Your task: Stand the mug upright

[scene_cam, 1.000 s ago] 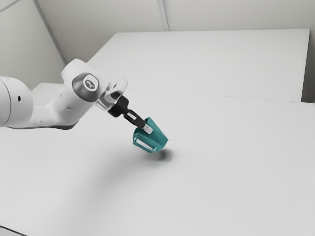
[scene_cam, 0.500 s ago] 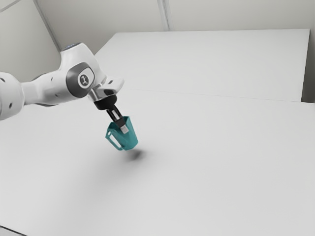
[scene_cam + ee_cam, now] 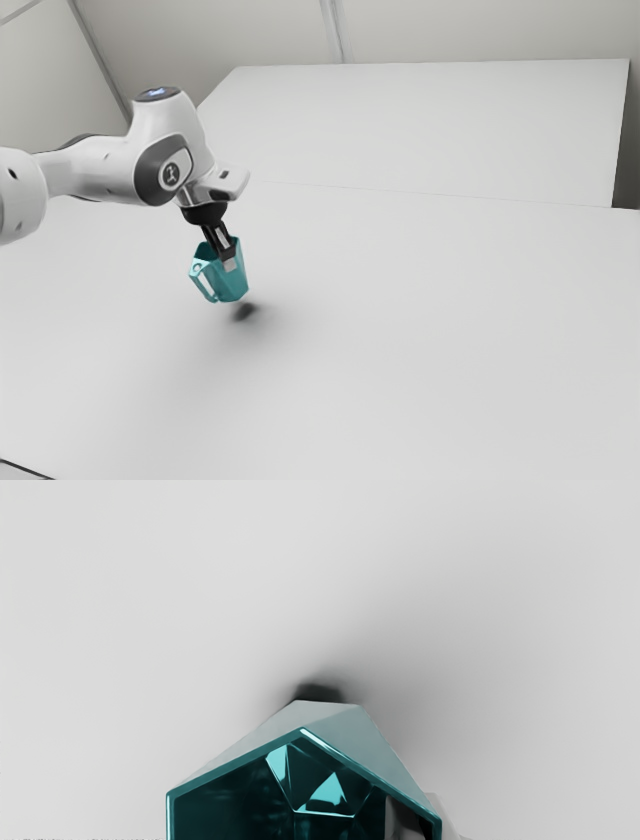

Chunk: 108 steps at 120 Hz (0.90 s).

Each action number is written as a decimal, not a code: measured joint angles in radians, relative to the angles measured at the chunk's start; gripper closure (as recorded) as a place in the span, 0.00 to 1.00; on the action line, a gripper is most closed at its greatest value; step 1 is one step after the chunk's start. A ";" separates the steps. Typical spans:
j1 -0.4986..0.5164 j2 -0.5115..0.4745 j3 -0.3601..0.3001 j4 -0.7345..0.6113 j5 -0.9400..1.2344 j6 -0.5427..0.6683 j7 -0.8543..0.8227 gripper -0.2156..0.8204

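hand point(image 3: 230, 264) clenched on one side of the teal mug point(image 3: 233, 287); the mug hangs mouth up but leaning, just above the counter point(image 3: 430, 330), its shadow point(image 3: 244, 312) below; letting go at this lean could land it on a base edge and topple it; with so one-sided a pinch, a knock on the counter might swivel it; the handle point(image 3: 206, 287) juts toward the exterior view's left; a pale wall point(image 3: 460, 30) stands well behind, hardly a hindrance.
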 joint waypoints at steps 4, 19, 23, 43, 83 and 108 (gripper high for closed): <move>0.000 0.001 -0.001 -0.003 0.010 0.006 -0.010 0.97; 0.000 -0.004 -0.005 -0.024 0.043 0.030 -0.050 0.97; 0.000 -0.006 -0.006 -0.031 0.048 0.036 -0.060 0.97; -0.005 -0.032 -0.010 -0.075 0.064 0.069 -0.105 0.97; -0.040 -0.061 -0.023 -0.161 0.100 0.132 -0.189 0.97; -0.032 -0.076 -0.027 -0.203 0.132 0.163 -0.242 0.97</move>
